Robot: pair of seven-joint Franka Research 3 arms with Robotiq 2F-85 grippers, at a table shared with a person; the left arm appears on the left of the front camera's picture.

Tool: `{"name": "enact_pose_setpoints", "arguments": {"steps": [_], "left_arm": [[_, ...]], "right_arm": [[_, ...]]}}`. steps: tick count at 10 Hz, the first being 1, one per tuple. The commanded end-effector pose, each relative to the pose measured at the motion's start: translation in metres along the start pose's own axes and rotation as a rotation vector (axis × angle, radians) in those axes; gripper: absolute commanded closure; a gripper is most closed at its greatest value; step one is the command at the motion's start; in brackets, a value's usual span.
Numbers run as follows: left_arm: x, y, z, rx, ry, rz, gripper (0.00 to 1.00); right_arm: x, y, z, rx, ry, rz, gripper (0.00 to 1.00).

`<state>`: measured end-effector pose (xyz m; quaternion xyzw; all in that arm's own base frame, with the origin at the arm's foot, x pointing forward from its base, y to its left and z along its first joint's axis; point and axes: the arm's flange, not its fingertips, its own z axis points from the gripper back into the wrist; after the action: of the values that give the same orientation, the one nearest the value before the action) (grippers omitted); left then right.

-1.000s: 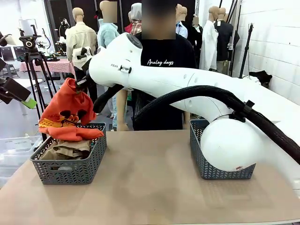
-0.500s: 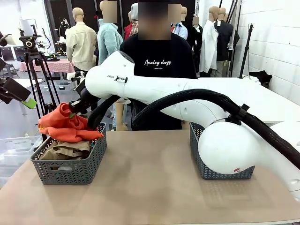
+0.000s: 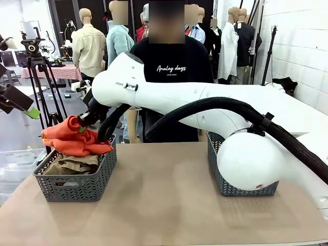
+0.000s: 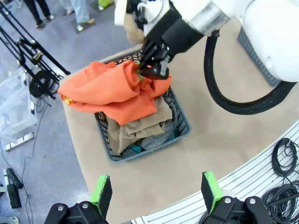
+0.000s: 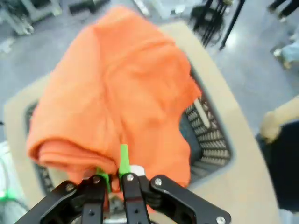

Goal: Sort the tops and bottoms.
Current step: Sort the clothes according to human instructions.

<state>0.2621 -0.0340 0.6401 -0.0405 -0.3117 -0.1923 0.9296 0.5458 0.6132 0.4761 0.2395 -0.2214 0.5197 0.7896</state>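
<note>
The orange garment [image 3: 72, 141] lies bunched and folded on top of the left basket [image 3: 77, 182], spilling a little over its left rim; a small dark-and-yellow print shows at one edge in the left wrist view. Under it in the same basket sits the khaki garment [image 3: 74, 164], crumpled, with a bit of grey [image 4: 156, 140] and a sliver of teal [image 4: 135, 148] peeking out below it. The right gripper [image 3: 82, 124] has reached across to this basket, its fingers pinched narrow on a fold of the orange cloth at the top of the pile. The left gripper [image 4: 156, 191] hangs high up to the left of the basket, fingers spread wide with nothing between them.

"FRANKA" is partly legible on the right arm [image 3: 169, 95], right of the basket. Farther right, the person's black shirt [image 3: 174, 61] reads "Analog days". The tabletop [image 3: 159, 200] between the left basket and the right basket [image 3: 225, 179] is bare and open.
</note>
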Motion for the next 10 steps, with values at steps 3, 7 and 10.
{"name": "enact_pose_setpoints", "arguments": {"steps": [3,7,10], "left_arm": [[0.0,0.0,0.001,-0.013,-0.004,0.002,0.0],[0.0,0.0,0.001,-0.013,-0.004,0.002,0.0],[0.0,0.0,0.001,-0.013,-0.004,0.002,0.0]], "right_arm": [[-0.006,-0.011,-0.044,-0.018,0.144,0.009,1.0],[-0.02,-0.024,-0.1,0.128,0.146,-0.037,1.0],[-0.023,-0.023,-0.094,0.155,0.126,-0.047,1.0]]}}
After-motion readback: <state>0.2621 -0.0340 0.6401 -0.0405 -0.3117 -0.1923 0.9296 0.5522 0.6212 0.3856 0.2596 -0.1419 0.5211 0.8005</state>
